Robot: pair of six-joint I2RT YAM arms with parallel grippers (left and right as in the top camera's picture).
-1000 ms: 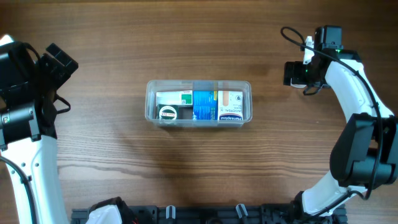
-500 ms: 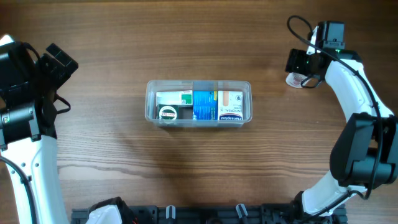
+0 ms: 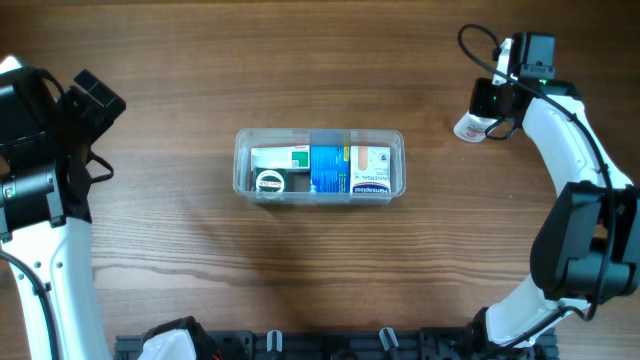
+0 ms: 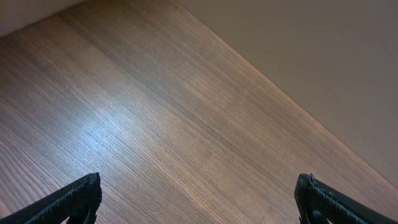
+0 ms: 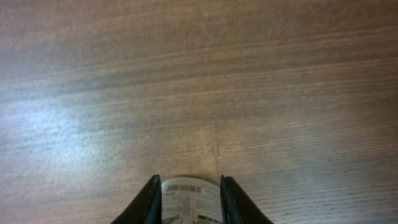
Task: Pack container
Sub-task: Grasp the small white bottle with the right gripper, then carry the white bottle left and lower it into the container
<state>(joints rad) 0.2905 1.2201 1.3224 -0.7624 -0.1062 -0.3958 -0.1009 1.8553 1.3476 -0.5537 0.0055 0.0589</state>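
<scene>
The container (image 3: 320, 133) is a clear rectangular tub in the middle of the table. Inside it lie a white-and-green box (image 3: 278, 158), a blue box (image 3: 325, 168), a plaster box (image 3: 371, 168) and a round tin (image 3: 270, 182). At the far right my right gripper (image 3: 480, 113) is shut on a small white labelled bottle (image 3: 468, 128). The right wrist view has the bottle's label (image 5: 189, 199) pressed between both fingers (image 5: 151, 199), low over the wood. My left gripper (image 4: 199, 193) stands wide open over bare table at the far left, holding nothing.
The left arm (image 3: 40, 150) fills the table's left edge and the right arm (image 3: 575, 200) runs down the right edge. A black rail (image 3: 320, 345) lies along the front edge. Bare wood surrounds the tub on all sides.
My right gripper's jaws have closed from wide open onto the small bottle, and its head has shifted slightly away from the front rail. The left arm and the tub have not moved.
</scene>
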